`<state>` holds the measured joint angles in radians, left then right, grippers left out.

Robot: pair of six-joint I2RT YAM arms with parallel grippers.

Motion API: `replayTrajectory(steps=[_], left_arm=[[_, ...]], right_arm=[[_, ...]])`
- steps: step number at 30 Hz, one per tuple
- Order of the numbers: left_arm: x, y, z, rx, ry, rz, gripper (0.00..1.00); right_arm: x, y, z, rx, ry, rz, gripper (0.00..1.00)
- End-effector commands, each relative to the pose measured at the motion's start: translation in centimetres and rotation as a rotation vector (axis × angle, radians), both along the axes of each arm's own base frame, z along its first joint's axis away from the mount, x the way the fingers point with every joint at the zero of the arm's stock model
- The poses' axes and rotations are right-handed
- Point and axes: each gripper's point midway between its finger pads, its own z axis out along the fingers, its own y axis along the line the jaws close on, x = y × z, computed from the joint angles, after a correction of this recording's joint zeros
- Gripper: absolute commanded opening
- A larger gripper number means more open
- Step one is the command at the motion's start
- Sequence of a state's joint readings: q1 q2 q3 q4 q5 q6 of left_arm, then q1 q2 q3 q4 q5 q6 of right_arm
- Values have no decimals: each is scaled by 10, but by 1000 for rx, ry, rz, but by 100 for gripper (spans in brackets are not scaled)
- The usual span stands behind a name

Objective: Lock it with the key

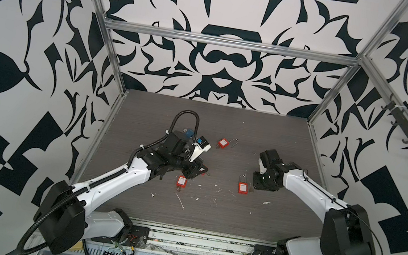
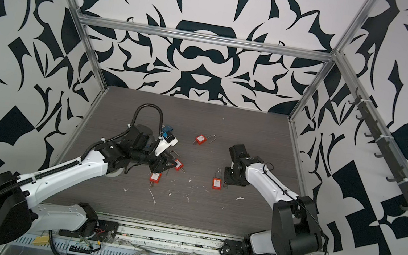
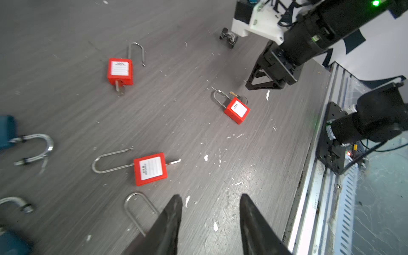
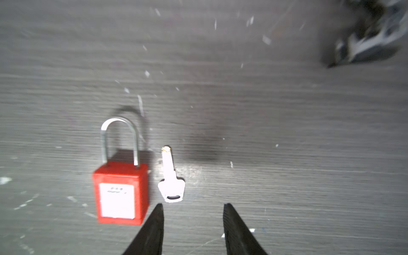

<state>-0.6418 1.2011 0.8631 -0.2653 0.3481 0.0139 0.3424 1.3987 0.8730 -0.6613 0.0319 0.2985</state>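
Right gripper [image 4: 192,207] spread and empty over flat silver key [image 4: 171,180], loose just beside red padlock [image 4: 120,192].
Steel shackle [image 4: 104,143] looks seated, so this lock seems done; next, likely the open-shackled padlock [image 3: 150,169], key inserted. Left gripper [image 3: 210,198] spread, empty. Scuffed woodgrain table [image 4: 287,132].

Red padlock [image 4: 120,192] lying flat, shackle closed, silver key [image 4: 170,176] just beside it

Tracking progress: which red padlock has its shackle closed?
The red padlock by the right gripper, loose key beside it; the other padlocks' visible shackles stand open.
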Motion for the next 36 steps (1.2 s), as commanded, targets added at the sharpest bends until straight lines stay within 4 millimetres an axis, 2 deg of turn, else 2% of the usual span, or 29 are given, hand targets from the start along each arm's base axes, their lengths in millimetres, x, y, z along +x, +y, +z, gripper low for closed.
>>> replayTrajectory(steps=[1, 3, 5, 7, 8, 10, 13, 16, 23, 25, 30, 31, 36], left_arm=[[9, 19, 11, -37, -21, 79, 46], [14, 32, 14, -55, -19, 129, 46], [17, 43, 18, -84, -21, 167, 46], [20, 54, 21, -111, -20, 217, 46], [22, 59, 21, -119, -18, 237, 47], [24, 69, 22, -129, -12, 277, 47], [28, 82, 19, -129, 12, 352, 46], [26, 85, 16, -122, 18, 354, 46], [22, 88, 4, -101, 24, 354, 46], [22, 90, 2, -94, 22, 360, 50], [23, 95, -4, -78, 15, 382, 53], [24, 97, -5, -73, 17, 390, 56], [26, 103, -12, -63, 34, 429, 61]], right_arm=[[10, 14, 31, 45, -77, 45, 48], [12, 32, 42, 57, -118, 99, 53], [15, 58, 53, 40, -178, 196, 59], [15, 90, 59, 19, -230, 311, 77], [15, 102, 60, 13, -245, 348, 81], [19, 129, 60, 20, -266, 413, 86], [26, 157, 54, 24, -249, 470, 88], [31, 184, 46, 23, -244, 537, 88], [39, 221, 20, 41, -185, 636, 88], [41, 228, 15, 48, -176, 657, 88], [44, 239, -1, 43, -133, 691, 85], [45, 241, -3, 43, -127, 698, 84], [48, 249, -14, 37, -104, 721, 79]])
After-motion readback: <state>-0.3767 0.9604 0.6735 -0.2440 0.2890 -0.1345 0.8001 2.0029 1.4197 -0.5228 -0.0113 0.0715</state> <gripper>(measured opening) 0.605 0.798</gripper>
